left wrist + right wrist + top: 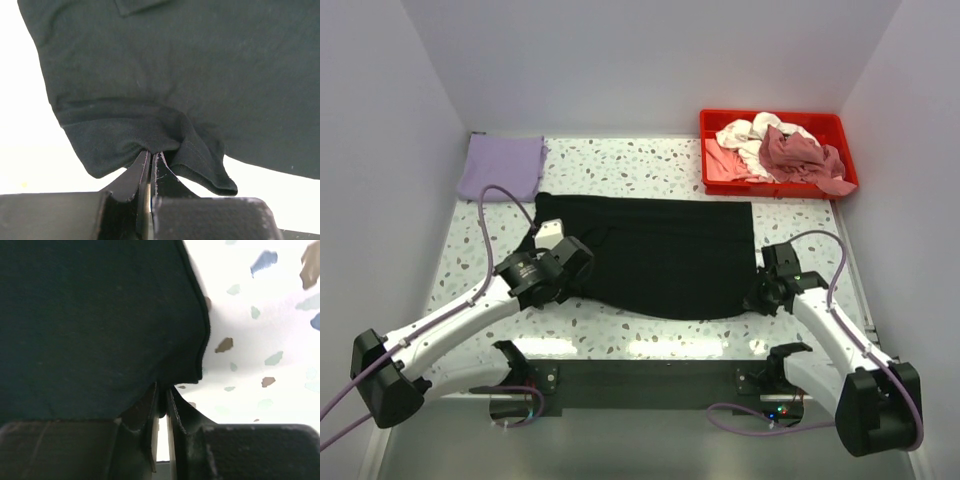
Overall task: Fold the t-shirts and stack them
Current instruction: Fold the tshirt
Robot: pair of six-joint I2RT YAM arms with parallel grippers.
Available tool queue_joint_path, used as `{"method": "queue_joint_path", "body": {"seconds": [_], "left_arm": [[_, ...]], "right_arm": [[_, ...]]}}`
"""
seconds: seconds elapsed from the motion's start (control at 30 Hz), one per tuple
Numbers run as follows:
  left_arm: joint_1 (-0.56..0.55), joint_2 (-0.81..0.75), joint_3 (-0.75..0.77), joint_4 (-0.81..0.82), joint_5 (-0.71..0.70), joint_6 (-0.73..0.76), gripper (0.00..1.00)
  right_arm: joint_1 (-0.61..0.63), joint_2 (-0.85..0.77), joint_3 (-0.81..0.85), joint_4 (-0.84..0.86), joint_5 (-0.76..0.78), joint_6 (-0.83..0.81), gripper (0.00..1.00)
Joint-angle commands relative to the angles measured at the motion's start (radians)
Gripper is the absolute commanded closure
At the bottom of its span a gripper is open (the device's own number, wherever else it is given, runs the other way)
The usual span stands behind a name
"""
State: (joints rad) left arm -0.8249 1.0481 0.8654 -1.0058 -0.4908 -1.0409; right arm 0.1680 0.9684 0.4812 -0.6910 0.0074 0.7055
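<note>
The left pincer (151, 156) is clenched on a bunched fold at the near-left edge of the black t-shirt (200, 70), and the cloth puckers at its tips. The right pincer (162, 390) is clenched on the same shirt's near-right corner, with the hem visible just beside its tips.

From both pincers the garment runs away toward the far side of the desk (640, 165). It lies flat with its long axis left to right, so the two grips sit at opposite ends of the near edge, one arm to each end.

Judgement: the coming fold depends on both ends rising together and travelling away from the bases. Uneven lift would skew the edge.

Beyond, the lavender t-shirt (502, 167) lies as a flat rectangle at the far-left corner. The pink and white t-shirts (775, 150) are heaped in the red tray (770, 116) at far right.
</note>
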Motion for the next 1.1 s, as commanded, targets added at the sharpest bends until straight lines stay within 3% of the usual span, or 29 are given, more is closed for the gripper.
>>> {"method": "queue_joint_path", "body": {"seconds": [0.0, 0.37, 0.53, 0.73, 1.07], "left_arm": [[0.050, -0.002, 0.049, 0.084, -0.023, 0.090, 1.00], [0.142, 0.145, 0.162, 0.317, -0.078, 0.346, 1.00], [0.179, 0.219, 0.182, 0.531, -0.014, 0.585, 1.00], [0.282, 0.317, 0.222, 0.666, 0.105, 0.756, 1.00], [0.382, 0.450, 0.257, 0.719, 0.192, 0.818, 1.00]], "right_arm": [[-0.002, 0.015, 0.083, 0.004, -0.006, -0.031, 0.87], [-0.004, 0.196, 0.308, 0.036, 0.020, -0.112, 0.93], [-0.007, 0.289, 0.370, 0.051, 0.028, -0.135, 0.94], [-0.012, 0.375, 0.464, 0.051, 0.042, -0.164, 0.94], [-0.032, 0.489, 0.579, 0.051, 0.036, -0.199, 0.94]]}}
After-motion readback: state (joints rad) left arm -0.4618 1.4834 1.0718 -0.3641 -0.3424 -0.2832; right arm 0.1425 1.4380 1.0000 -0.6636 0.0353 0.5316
